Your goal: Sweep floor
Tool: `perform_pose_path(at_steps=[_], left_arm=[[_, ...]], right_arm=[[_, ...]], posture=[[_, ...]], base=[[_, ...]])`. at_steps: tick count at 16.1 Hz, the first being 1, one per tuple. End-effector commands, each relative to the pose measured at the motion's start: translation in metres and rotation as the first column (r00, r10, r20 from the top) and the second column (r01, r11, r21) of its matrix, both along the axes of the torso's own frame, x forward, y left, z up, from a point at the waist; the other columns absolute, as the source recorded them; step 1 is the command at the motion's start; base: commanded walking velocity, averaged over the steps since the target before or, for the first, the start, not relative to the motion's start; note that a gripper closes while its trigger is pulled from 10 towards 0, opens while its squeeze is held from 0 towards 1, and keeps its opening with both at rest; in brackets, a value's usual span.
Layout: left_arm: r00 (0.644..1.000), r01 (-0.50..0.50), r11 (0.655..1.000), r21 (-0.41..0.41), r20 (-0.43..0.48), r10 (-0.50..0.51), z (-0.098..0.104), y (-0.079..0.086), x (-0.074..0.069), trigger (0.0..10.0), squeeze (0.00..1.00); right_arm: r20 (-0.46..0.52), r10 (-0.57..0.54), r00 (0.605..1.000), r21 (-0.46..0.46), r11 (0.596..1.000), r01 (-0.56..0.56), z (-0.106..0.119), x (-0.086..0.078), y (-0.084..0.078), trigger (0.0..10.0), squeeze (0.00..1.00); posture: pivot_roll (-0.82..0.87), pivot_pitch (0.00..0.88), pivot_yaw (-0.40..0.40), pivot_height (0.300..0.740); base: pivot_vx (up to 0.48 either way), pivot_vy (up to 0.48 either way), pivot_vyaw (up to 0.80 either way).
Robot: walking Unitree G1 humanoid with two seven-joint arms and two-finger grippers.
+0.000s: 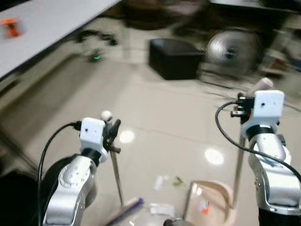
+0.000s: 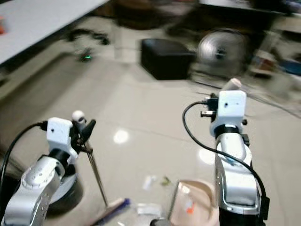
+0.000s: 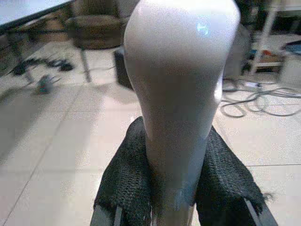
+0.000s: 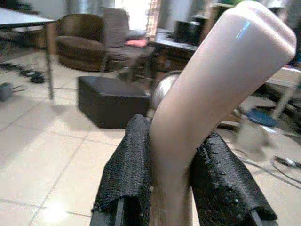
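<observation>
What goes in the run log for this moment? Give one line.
left gripper: shut on broom handle | right gripper: shut on dustpan handle | dustpan: on floor, beside litter

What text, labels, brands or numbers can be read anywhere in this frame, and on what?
None can be read.
The broom handle in the left gripper and the dustpan handle in the right gripper are plain.
The scraps on the floor and the black box are too blurred to show any print.
</observation>
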State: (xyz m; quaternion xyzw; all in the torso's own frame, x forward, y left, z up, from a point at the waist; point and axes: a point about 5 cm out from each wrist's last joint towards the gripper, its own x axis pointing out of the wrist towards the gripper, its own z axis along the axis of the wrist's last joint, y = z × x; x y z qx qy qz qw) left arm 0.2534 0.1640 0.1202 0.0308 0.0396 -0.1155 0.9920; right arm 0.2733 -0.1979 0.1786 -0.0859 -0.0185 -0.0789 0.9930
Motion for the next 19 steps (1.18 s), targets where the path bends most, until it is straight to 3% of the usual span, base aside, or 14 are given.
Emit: perform_pose_path(at_steps=[1, 10, 15, 19], left_arm=[[0.999, -0.010, 1.000, 0.004, 0.042, 0.010, 0.009, 0.000, 0.006, 10.0, 0.00], [0.996, -0.060, 0.998, 0.015, 0.065, 0.059, 0.015, 0.008, 0.012, 10.0, 0.00], [0.990, -0.130, 0.991, 0.008, 0.062, 0.129, 0.014, 0.019, 0.012, 10.0, 0.00], [0.983, -0.166, 0.986, 0.009, 0.078, 0.165, 0.017, 0.022, 0.009, 10.0, 0.00]], right_arm=[[0.025, -0.007, 1.000, -0.008, 1.000, 0.007, 0.007, -0.001, 0.000, 10.0, 0.00], [0.036, -0.011, 0.999, 0.005, 1.000, 0.010, 0.009, 0.000, -0.002, 10.0, 0.00], [0.044, 0.007, 0.999, -0.056, 0.998, -0.005, 0.008, 0.005, 0.000, 10.0, 0.00], [0.071, 0.098, 0.993, -0.024, 0.995, -0.097, 0.010, 0.007, 0.013, 10.0, 0.00]], posture=[[-0.03, 0.026, -0.009, 0.740], [-0.01, 0.015, 0.003, 0.740], [-0.01, 0.016, -0.003, 0.740], [0.01, 0.022, -0.018, 0.740]], base=[[0.000, 0.000, -0.80], [0.000, 0.000, -0.78], [0.000, 0.000, 0.00], [0.000, 0.000, 0.00]])
